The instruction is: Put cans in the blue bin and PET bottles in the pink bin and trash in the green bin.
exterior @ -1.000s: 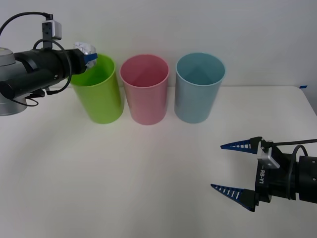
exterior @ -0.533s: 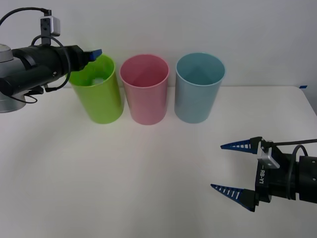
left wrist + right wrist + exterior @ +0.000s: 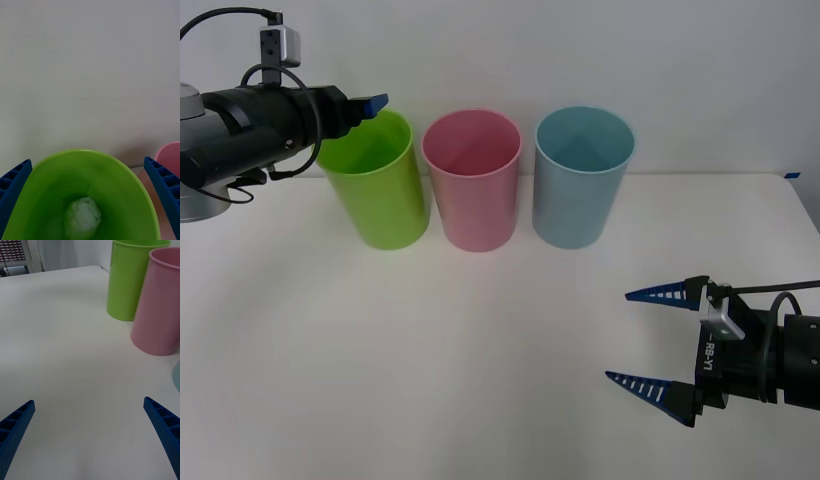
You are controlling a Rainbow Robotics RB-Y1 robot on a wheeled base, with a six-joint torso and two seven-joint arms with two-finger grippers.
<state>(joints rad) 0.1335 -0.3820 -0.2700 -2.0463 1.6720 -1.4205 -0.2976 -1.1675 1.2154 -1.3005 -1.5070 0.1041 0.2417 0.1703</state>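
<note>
Closest to the camera in the front view, the right gripper (image 3: 648,342) is being held low over the white table (image 3: 480,350), its two blue fingers spread wide with nothing between them. Part of that arm is being cut off by the picture's edge.

Farther back, three bins are being shown standing in a row on the table: one green bin (image 3: 375,185), one pink bin (image 3: 473,180) and one blue bin (image 3: 582,176). They are standing upright, just beside each other, with the pink one in the middle.

At the far left, the left gripper (image 3: 365,107) is being held above the rim of the green bin. Its fingers are being kept apart and empty, as the left wrist view shows.

One piece of trash (image 3: 82,217), a small white crumpled ball, is being shown lying at the bottom of the green bin in the left wrist view. From the front it is being hidden by the bin's wall.
</note>
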